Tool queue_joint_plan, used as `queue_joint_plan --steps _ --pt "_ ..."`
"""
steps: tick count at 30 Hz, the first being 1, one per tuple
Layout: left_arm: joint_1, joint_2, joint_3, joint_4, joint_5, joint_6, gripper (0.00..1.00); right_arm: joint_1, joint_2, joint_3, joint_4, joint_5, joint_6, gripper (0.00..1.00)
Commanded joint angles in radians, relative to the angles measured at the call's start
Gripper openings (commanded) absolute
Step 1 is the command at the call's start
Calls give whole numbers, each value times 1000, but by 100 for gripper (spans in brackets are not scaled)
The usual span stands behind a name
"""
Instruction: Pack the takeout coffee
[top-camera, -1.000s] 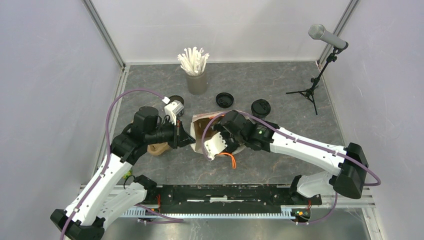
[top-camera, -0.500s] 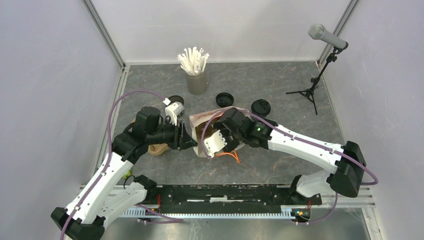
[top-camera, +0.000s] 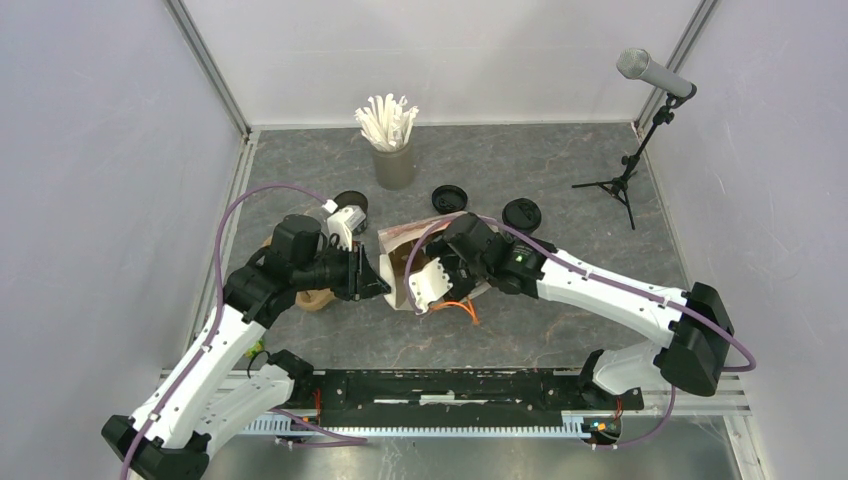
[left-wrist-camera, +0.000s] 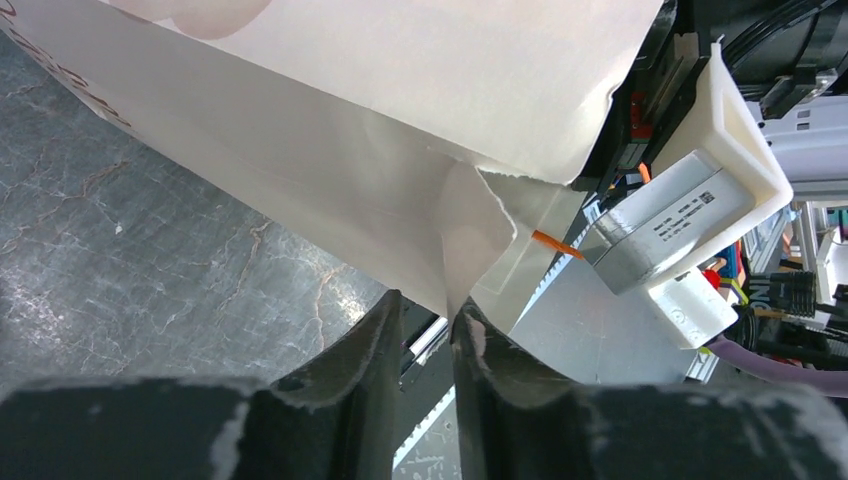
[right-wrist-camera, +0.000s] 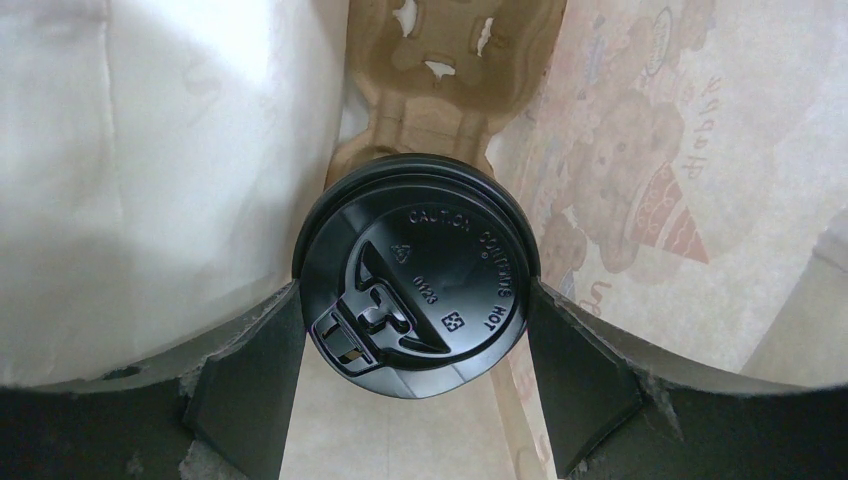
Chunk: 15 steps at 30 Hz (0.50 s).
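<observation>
I count four small black disposable cups (right-wrist-camera: 415, 275) or loose lids, one printed paper bag (left-wrist-camera: 330, 130), two brown pulp carriers (right-wrist-camera: 440, 100), and one grey straw-filled cup (top-camera: 394, 168).

A robot lab test cell: white panel walls (top-camera: 450, 50), grey table (top-camera: 540, 170), tripod microphone (top-camera: 655, 72)

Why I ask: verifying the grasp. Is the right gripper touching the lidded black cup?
Touching. The right wrist view shows the right gripper with one finger against each side of the lidded black cup, no gap.

Grey cup of white straws (top-camera: 393, 165) at the marbled surface's (top-camera: 560, 165) far edge; microphone stand (top-camera: 652, 72) far right; paper bag (left-wrist-camera: 300, 120) central.
</observation>
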Motion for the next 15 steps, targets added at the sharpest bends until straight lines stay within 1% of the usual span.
queue_joint_plan --steps 1,4,7,15 --pt "0 2 24 2 -4 -17 28 -11 -16 -16 58 -32 -24 61" --pt "1 4 24 1 7 -14 20 -21 -24 -51 89 -28 -29 61" --pt "1 4 24 2 16 -11 16 -24 -30 -77 117 -21 -39 60" --pt "1 6 34 6 39 -15 16 -27 -22 -89 167 -17 -55 60"
